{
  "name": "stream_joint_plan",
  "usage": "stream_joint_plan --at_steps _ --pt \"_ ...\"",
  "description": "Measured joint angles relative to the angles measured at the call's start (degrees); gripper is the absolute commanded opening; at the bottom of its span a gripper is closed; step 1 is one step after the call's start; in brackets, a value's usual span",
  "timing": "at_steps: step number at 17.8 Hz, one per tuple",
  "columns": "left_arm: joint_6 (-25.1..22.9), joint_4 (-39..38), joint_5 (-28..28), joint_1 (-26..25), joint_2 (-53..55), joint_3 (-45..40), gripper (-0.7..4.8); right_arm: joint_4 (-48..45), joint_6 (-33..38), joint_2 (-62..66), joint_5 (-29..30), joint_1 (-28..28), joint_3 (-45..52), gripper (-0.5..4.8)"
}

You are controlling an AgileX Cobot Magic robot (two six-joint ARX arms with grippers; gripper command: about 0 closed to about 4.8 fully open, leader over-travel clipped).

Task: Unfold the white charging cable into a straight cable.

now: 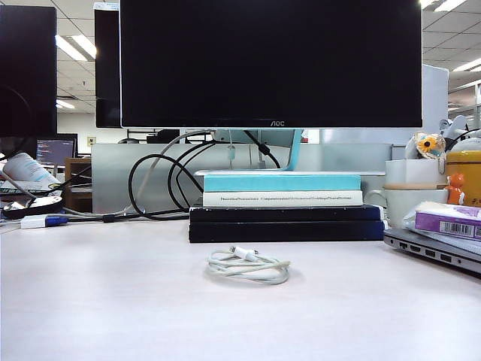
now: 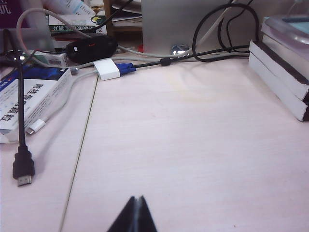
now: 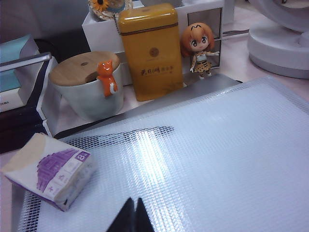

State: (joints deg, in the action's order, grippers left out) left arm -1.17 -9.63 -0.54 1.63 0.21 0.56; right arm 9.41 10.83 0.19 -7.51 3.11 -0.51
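The white charging cable [image 1: 249, 266] lies coiled in a small loose bundle on the pale table, in front of the stack of books, with one plug resting on top of the coil. Only the exterior view shows it, and neither arm appears in that view. My left gripper [image 2: 137, 198] is shut with nothing in it, hanging over bare table well away from the cable. My right gripper [image 3: 133, 200] is shut too and holds nothing; it hovers above a shiny mesh pouch [image 3: 193, 159] lying on a laptop.
A stack of books [image 1: 285, 210] under a monitor [image 1: 270, 64] stands behind the coil. Black and grey monitor cables [image 1: 161, 184] and a white adapter with a blue tip [image 2: 112, 69] lie at the back left. A laptop [image 1: 436, 248], tissue pack [image 3: 48, 169], mug [image 3: 87, 87] and yellow tin [image 3: 150, 50] crowd the right.
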Motion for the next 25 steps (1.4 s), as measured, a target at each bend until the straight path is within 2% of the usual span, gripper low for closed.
stream_joint_plan --at_steps 5,6,7,8,10,12,15,18,20,22,25 --pt "3.9 0.0 0.5 0.0 0.0 0.0 -0.06 0.0 0.6 0.0 0.0 0.0 0.0 -0.01" --pt "7.6 0.5 3.2 0.0 0.0 0.0 -0.06 0.0 2.2 0.0 0.0 0.0 0.0 -0.01" --pt "13.7 2.6 9.2 0.0 0.0 0.0 -0.06 -0.1 5.6 0.0 2.4 0.0 -0.1 -0.01" --pt "18.4 5.1 12.1 0.3 0.0 0.1 -0.06 -0.2 6.8 0.0 5.9 0.0 -0.6 -0.02" --pt "22.0 5.3 13.0 0.8 0.0 1.6 -0.06 -2.2 7.6 0.0 10.7 -0.1 -3.7 -0.02" --pt "22.5 4.5 13.1 1.7 1.6 7.0 -0.06 -5.0 7.8 0.3 7.9 0.0 -10.2 -0.02" --pt "17.4 4.0 13.0 1.7 9.8 16.0 -0.06 -6.6 7.8 5.6 7.1 0.0 -14.8 -0.02" --pt "11.6 3.5 13.2 1.7 20.0 24.2 -0.06 -6.6 7.2 13.6 9.4 0.0 -18.9 -0.02" --pt "2.8 2.1 16.9 1.7 32.7 33.0 -0.06 -6.5 3.4 22.6 16.7 0.0 -24.0 -0.02" --pt "-6.5 -0.5 20.9 1.8 41.5 38.7 -0.06 -5.3 -5.1 29.5 26.9 0.0 -29.5 -0.02" --pt "-14.8 -3.8 25.0 4.5 53.1 43.6 -0.06 1.0 -9.4 38.9 37.2 -0.2 -36.3 -0.02"
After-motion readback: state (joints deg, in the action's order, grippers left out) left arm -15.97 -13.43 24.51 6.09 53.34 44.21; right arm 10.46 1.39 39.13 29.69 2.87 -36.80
